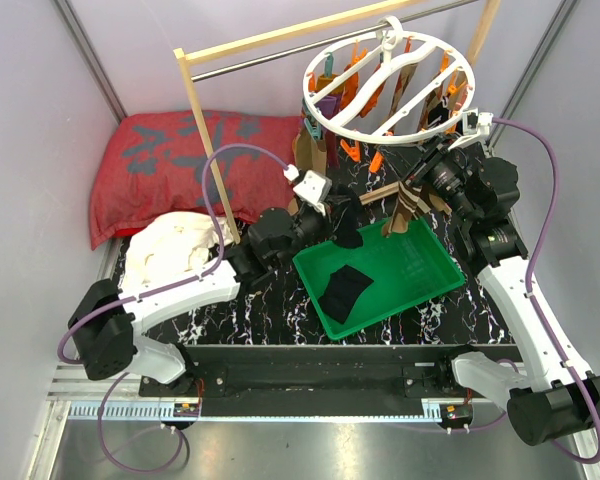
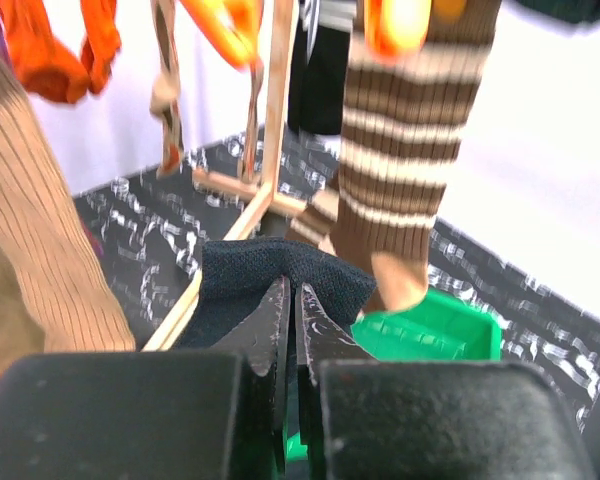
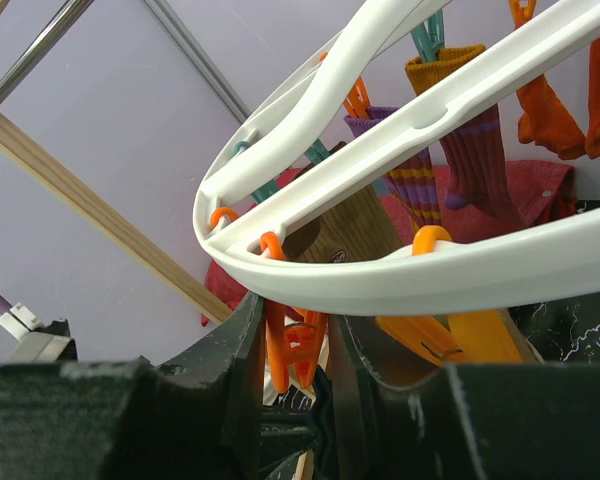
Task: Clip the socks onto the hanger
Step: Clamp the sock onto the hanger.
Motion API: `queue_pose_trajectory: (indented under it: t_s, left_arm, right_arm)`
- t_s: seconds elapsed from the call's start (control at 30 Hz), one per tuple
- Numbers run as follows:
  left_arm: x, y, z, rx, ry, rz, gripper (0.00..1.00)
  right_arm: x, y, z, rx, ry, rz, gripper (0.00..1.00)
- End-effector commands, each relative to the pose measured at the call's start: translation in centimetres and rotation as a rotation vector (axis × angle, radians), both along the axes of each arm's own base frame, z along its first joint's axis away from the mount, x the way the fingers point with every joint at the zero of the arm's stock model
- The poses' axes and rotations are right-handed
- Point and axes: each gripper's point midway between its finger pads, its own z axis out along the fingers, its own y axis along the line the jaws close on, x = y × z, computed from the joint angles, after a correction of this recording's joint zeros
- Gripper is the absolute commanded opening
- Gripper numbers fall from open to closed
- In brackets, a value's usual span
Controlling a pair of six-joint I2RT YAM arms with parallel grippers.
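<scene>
— Hanger [image 3: 400, 280]: where is it?
— Its ring runs just above the right gripper [image 3: 295, 340], whose fingers squeeze an orange clip [image 3: 288, 350] hanging from it.
— And the left gripper [image 2: 290, 310]?
— Clamped on a black sock [image 2: 240, 270] bunched around its fingertips; a striped sock [image 2: 400, 180] hangs beyond them.

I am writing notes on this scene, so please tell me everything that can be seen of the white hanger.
The hanger is a round white ring, plastic by its look, with crossbars inside and a top hook over the metal rod of the wooden frame. It hangs tilted at the far right. Small orange and teal clips hang beneath it, several holding socks. The right gripper is closed on one orange clip under the rim.
</scene>
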Motion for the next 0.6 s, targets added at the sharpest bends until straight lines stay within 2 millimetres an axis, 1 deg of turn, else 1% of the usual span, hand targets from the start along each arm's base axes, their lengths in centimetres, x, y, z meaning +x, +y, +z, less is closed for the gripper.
queue_pose_trajectory:
  t_s: [0.0,0.13,0.17,0.2,0.33,0.47,0.57]
  left_arm:
    - [0.1,-0.6,7.3,-0.202,-0.108,-0.034,0.0]
    - [0.2,-0.8,8.8,-0.24,-0.128,-0.042,0.0]
    - [0.3,-1.0,8.8,-0.24,-0.128,-0.046,0.0]
    - [0.3,-1.0,9.2,-0.249,-0.132,-0.048,0.0]
    - [0.2,-1.4,9.9,-0.268,-0.139,-0.063,0.0]
    - [0.3,-1.7,10.1,-0.273,-0.143,-0.069,0.0]
    - [0.3,-1.7,10.4,-0.273,-0.151,-0.07,0.0]
  right_arm:
    - [-0.4,0.0,0.6,-0.015,-0.018,0.009,0.0]
    - [-0.5,0.1,0.5,-0.015,-0.014,0.016,0.0]
    - [-0.4,0.1,0.4,-0.016,-0.013,0.016,0.0]
    - [-0.5,0.2,0.5,-0.015,-0.016,0.019,0.0]
    - [-0.4,0.4,0.1,-0.017,-0.004,0.028,0.0]
    - [-0.4,0.5,-0.2,-0.015,0.005,0.037,0.0]
    - [-0.5,0.5,-0.1,-0.013,0.003,0.037,0.0]
